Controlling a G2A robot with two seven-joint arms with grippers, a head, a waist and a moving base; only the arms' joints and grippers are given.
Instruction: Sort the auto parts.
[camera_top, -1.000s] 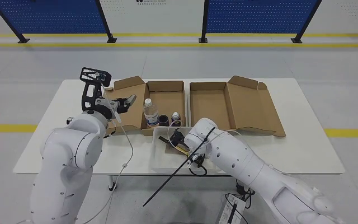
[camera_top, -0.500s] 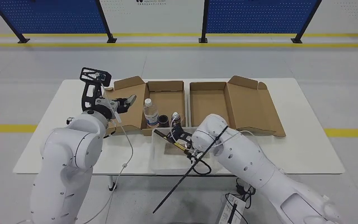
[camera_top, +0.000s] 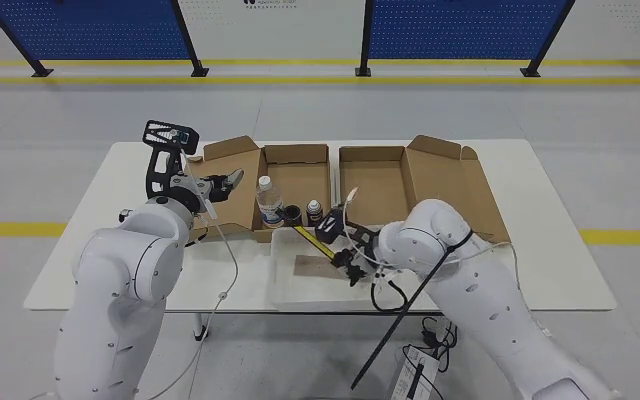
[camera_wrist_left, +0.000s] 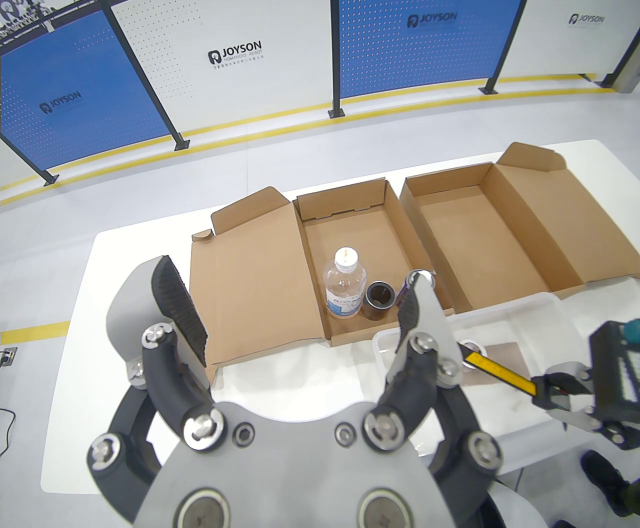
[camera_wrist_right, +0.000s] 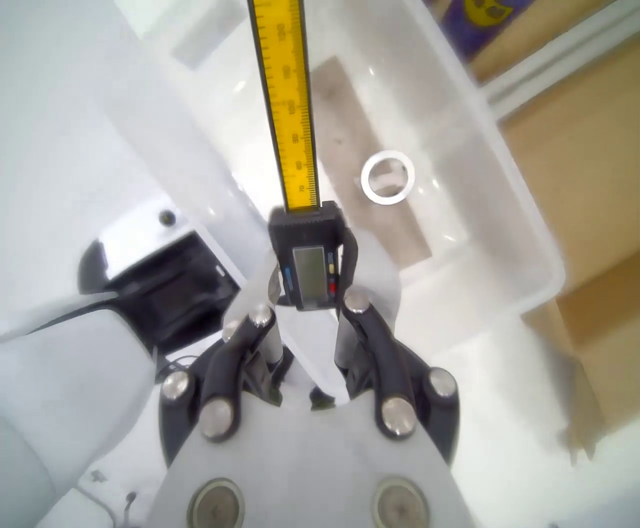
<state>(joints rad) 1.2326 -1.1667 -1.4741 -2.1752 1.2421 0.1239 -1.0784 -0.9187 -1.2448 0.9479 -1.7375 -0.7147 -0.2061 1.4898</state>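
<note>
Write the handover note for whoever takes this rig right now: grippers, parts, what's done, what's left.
Left gripper: open, holding nothing, above the table by the left cardboard box.
Right gripper: shut on the digital caliper at its display head, over the clear bin.
In the left cardboard box, at its near edge: clear bottle, black cylinder, small silver-capped can.
In the clear bin: white ring, brown flat strip.
Done: three items boxed, caliper picked up.
Left: place the caliper, probably in the right cardboard box, then the ring and strip.
</note>
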